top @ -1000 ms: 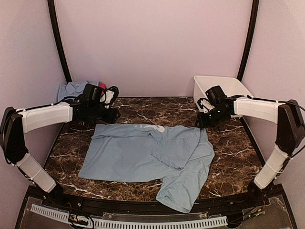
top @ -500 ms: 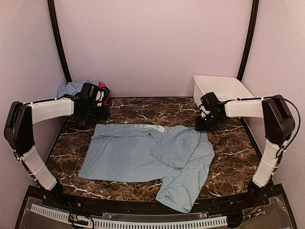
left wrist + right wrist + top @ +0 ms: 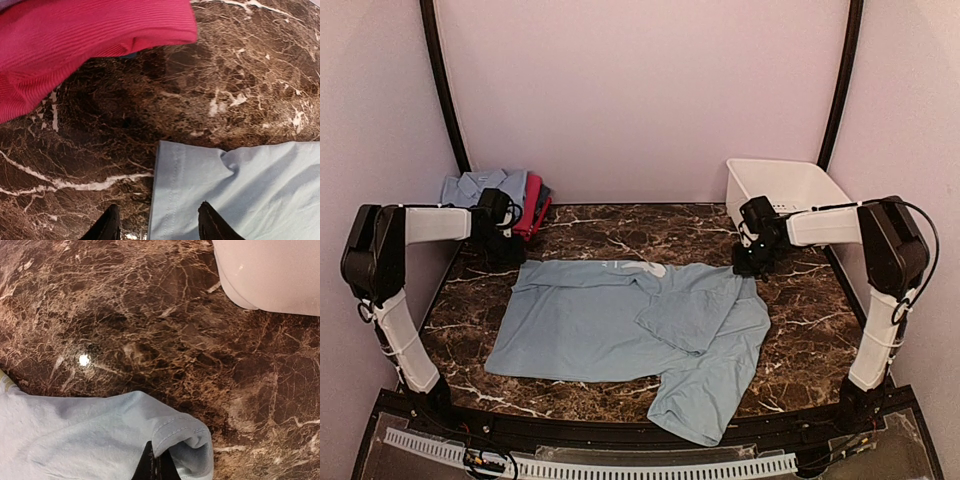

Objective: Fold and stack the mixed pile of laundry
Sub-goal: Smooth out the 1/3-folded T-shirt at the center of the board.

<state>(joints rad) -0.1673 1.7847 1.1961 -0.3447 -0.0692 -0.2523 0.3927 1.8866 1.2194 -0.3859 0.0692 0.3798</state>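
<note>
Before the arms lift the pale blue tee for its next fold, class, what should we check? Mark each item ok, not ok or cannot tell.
1. Right gripper shut on the tee's far right corner: ok.
2. Left gripper shut on the far left corner: not ok; open, straddling the hem.
3. Tee flat: not ok; right side rumpled and doubled over.
4. Tee apart from the folded stack: ok.
5. Right grip holds one layer only: cannot tell.

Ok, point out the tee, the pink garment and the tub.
tee [image 3: 585, 320], top view, flat middle panel.
pink garment [image 3: 75, 35], left wrist view, ribbed upper face.
tub [image 3: 785, 185], top view, inner wall.
</note>
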